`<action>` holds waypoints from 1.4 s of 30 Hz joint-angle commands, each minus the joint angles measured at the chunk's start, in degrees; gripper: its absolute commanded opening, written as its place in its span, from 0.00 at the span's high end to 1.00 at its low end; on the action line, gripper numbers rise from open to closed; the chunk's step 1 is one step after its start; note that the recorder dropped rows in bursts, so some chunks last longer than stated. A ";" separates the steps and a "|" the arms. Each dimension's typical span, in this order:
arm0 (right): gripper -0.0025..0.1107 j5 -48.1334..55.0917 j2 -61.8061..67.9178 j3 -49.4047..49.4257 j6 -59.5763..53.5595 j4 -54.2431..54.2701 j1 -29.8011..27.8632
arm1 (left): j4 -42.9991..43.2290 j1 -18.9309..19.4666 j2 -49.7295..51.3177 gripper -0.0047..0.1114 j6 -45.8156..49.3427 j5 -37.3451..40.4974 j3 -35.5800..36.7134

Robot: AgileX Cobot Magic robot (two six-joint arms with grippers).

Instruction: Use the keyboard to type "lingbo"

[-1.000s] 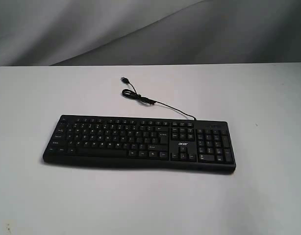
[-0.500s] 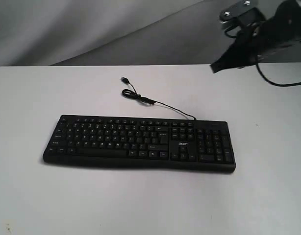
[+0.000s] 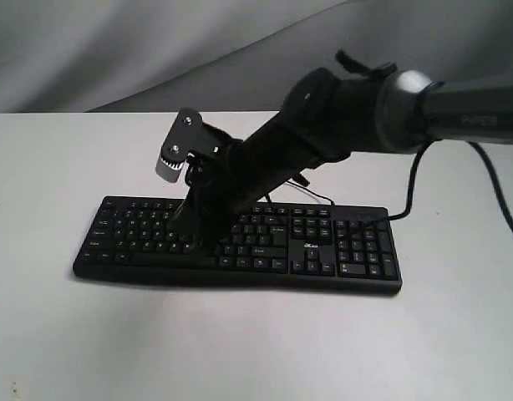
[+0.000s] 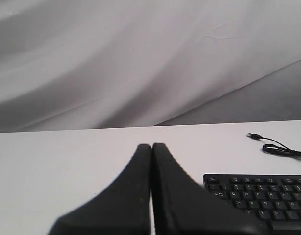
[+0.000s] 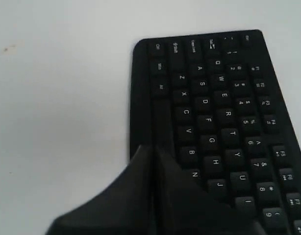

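The black keyboard (image 3: 357, 251) lies flat across the white table, its number pad toward the right. My right gripper (image 3: 195, 236) reaches in from the right and is shut with nothing in it, its tips low over the keyboard's front row in the letter section. In the right wrist view the shut right gripper (image 5: 153, 148) points at the keyboard (image 5: 214, 98) near its front edge, beside the B and N keys. My left gripper (image 4: 151, 145) is shut and empty, hovering over bare table to the side of the keyboard (image 4: 258, 196). It does not show in the exterior view.
The thin black USB cable (image 4: 278, 147) trails loose on the table behind the keyboard; the right arm (image 3: 340, 125) hides most of it in the exterior view. The white table (image 3: 240, 342) runs back to a grey cloth backdrop (image 3: 114, 50).
The right arm came in from the upper right and swung down across the keyboard; its gripper now sits low over the letter keys. The keyboard has not shifted.
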 commanded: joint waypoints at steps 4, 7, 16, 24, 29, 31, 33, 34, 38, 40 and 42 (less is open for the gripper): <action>0.98 -7.80 4.34 -0.20 -2.25 0.08 0.25 | 0.01 -0.38 -0.28 0.96 -0.12 -0.50 0.28; 0.98 -10.53 4.92 -0.20 -2.23 0.21 0.25 | 0.01 -0.38 -0.28 0.96 -0.12 -0.50 0.28; 0.98 -12.30 6.34 -0.20 -0.22 -2.86 -0.64 | 0.01 -0.38 -0.28 0.96 -0.12 -0.50 0.28; 0.98 -11.84 6.34 -0.20 2.56 -6.30 -1.85 | 0.01 -0.38 -0.28 0.96 -0.12 -0.50 0.28; 0.98 -10.69 6.34 -0.20 4.47 -7.85 -2.62 | 0.01 -0.38 -0.28 0.96 -0.12 -0.50 0.28; 0.98 -10.58 6.34 -0.20 5.38 -8.82 -2.62 | 0.01 -0.38 -0.28 0.96 -0.12 -0.50 0.28; 0.98 -10.20 6.34 -0.20 5.48 -8.81 -2.62 | 0.01 -0.38 -0.28 0.96 -0.12 -0.50 0.28; 0.98 -9.97 6.34 -0.20 5.48 -8.81 -2.62 | 0.01 -0.38 -0.28 0.96 -0.12 -0.50 0.28; 0.98 -9.73 6.48 -0.20 5.48 -9.61 -2.62 | 0.01 -0.38 -0.28 0.96 -0.12 -0.50 0.28; 0.98 -9.73 6.90 -0.20 5.48 -9.61 -2.62 | 0.01 -0.38 -0.28 0.96 -0.12 -0.50 0.28; 0.98 -9.99 7.52 -0.20 5.48 -9.61 -2.62 | 0.01 -0.38 -0.28 0.96 -0.12 -0.50 0.28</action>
